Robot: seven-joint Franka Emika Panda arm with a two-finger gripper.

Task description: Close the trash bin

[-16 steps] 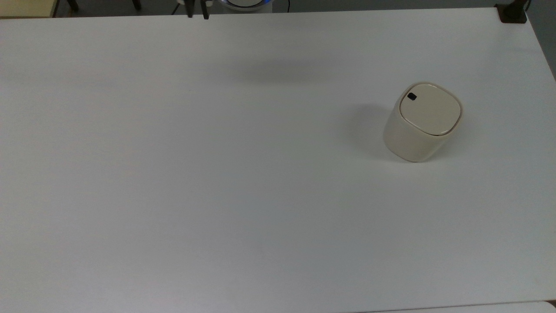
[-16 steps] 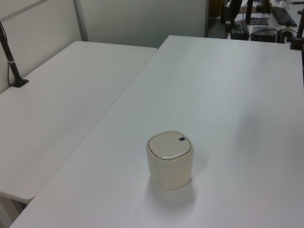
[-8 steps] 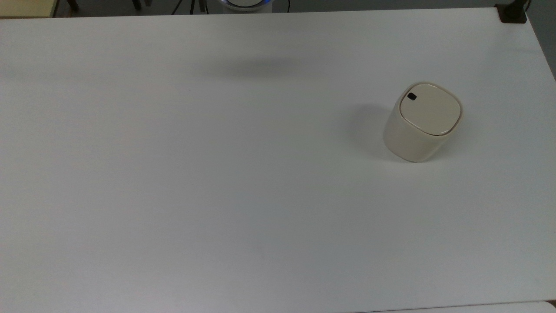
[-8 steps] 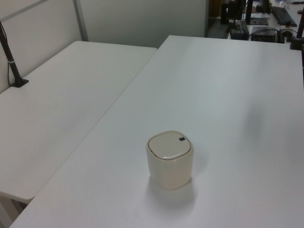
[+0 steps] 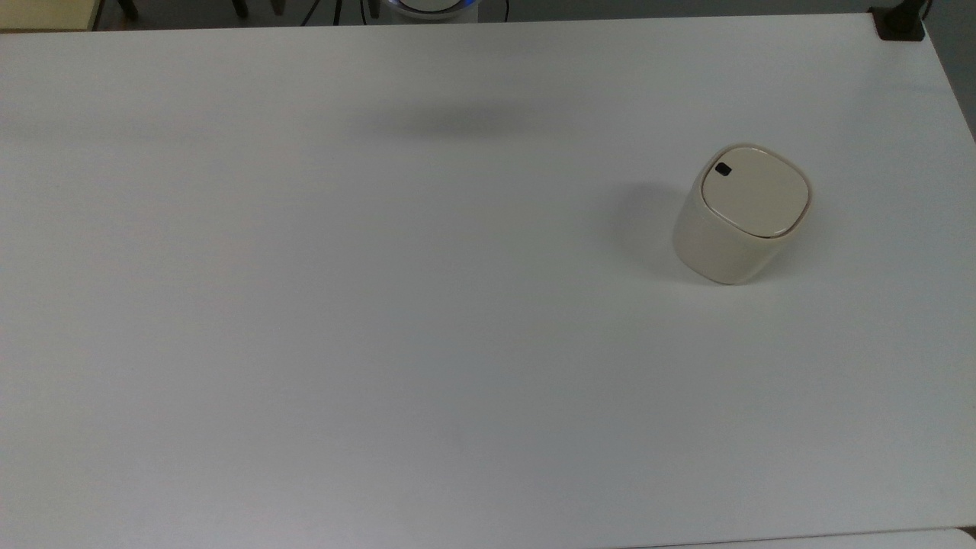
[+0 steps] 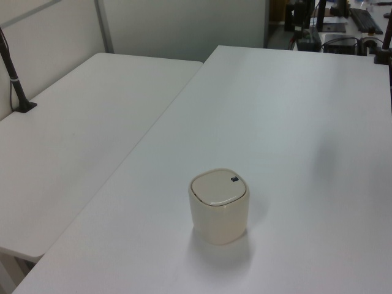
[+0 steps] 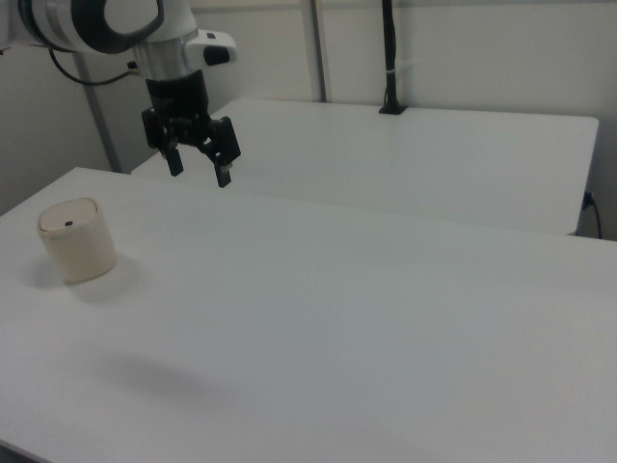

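1. The small cream plastic trash bin (image 5: 740, 217), a rounded-square cylinder, stands upright on the white table (image 5: 381, 305), near the top view's right edge and toward the left view's lower middle (image 6: 219, 207). In the right view it sits at the far left (image 7: 77, 239).

2. Its flat lid (image 5: 755, 191) lies flush with the rim in all three views, and the small black button (image 5: 723, 170) shows at one corner. To my judgement the bin is already closed, so little or nothing remains to do.

3. The black two-finger end effector (image 7: 200, 166) hangs in the air above the table, well apart from the bin and to its right in the right view. Its fingers are spread apart and hold nothing.

4. The main risk, as I judge it, is undoing the result: if the end effector came down on the lid's button corner, the press could release the latch and let the lid spring up.

5. A second risk is pushing sideways. The bin looks light and stands free on a smooth table, so a descent that catches its wall rather than its top could slide or topple it.

6. Spread fingers make a wider footprint; one tip could straddle the rim and snag the lid's edge on the way up, lifting it.
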